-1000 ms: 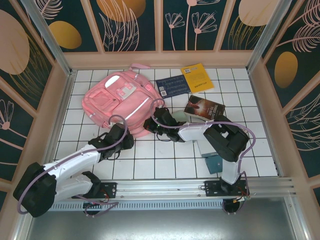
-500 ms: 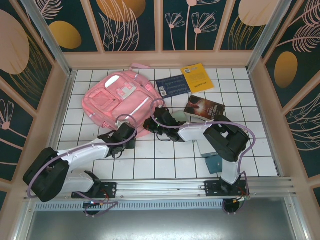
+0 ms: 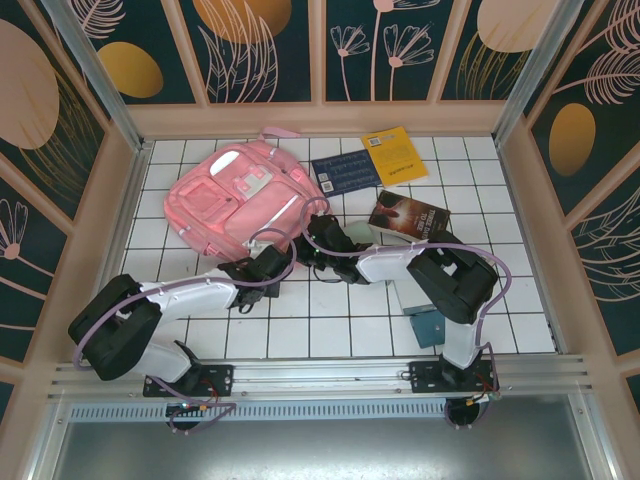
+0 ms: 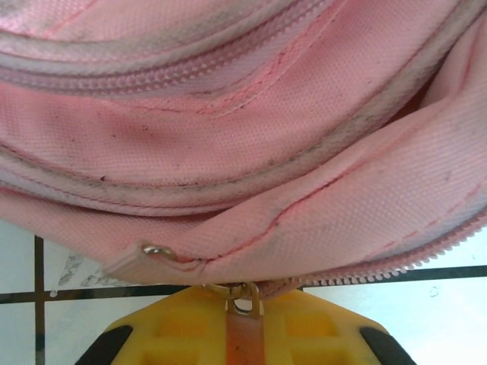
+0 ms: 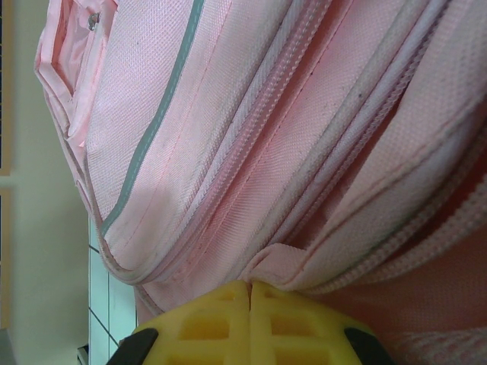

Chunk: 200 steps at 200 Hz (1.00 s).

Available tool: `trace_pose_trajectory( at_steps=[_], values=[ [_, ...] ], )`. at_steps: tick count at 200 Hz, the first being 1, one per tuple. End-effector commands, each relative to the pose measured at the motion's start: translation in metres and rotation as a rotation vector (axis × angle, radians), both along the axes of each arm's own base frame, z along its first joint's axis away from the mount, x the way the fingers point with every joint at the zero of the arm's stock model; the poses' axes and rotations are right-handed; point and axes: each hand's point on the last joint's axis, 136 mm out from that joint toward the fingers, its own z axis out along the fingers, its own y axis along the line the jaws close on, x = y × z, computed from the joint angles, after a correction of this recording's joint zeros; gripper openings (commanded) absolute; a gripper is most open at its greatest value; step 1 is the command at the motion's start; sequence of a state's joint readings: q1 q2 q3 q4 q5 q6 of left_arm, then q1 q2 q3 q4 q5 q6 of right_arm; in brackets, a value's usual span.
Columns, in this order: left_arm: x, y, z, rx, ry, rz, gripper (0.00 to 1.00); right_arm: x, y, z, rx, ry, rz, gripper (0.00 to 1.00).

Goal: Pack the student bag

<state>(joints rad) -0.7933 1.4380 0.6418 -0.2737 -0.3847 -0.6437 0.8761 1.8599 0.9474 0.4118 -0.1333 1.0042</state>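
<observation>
The student bag (image 3: 232, 205), a soft pink backpack, lies flat at the back left of the tiled floor. My left gripper (image 3: 272, 263) is at its near edge. In the left wrist view the yellow fingers (image 4: 175, 331) are shut on the bag's zipper pull (image 4: 243, 323), a pinkish tab on a metal ring, with the zipper running off to the right. My right gripper (image 3: 305, 246) sits at the bag's near right corner. Seen from the right wrist, its yellow fingers (image 5: 205, 323) are pressed together on a fold of the bag's fabric (image 5: 304, 262).
A blue book (image 3: 345, 173) and a yellow book (image 3: 395, 155) lie at the back, right of the bag. A dark book (image 3: 408, 215) lies nearer, beside the right arm. A small blue-grey notebook lies by the right arm's base. Wooden walls enclose the floor.
My left arm has swung right along the bag's near edge and its gripper has closed on the zipper pull. The right arm has stayed where it was.
</observation>
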Motion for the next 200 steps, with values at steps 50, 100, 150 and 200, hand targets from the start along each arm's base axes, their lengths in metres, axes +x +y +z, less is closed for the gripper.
trace_pose_trajectory(
  at_steps=[50, 100, 150, 200],
  values=[
    [-0.001, 0.006, 0.018, 0.009, -0.021, 0.036, 0.0, 0.008, 0.0, 0.013, 0.01, -0.035, -0.01, 0.0],
    [-0.001, 0.031, 0.028, 0.067, -0.052, 0.118, 0.0, 0.017, -0.023, 0.018, -0.009, -0.059, -0.074, 0.0],
    [0.003, 0.048, 0.037, -0.064, -0.033, 0.207, 0.0, 0.027, -0.046, 0.023, -0.025, -0.077, -0.124, 0.0],
    [0.004, 0.083, 0.035, -0.085, -0.014, 0.345, 0.0, 0.036, -0.064, 0.034, -0.02, -0.102, -0.159, 0.0]
  ],
)
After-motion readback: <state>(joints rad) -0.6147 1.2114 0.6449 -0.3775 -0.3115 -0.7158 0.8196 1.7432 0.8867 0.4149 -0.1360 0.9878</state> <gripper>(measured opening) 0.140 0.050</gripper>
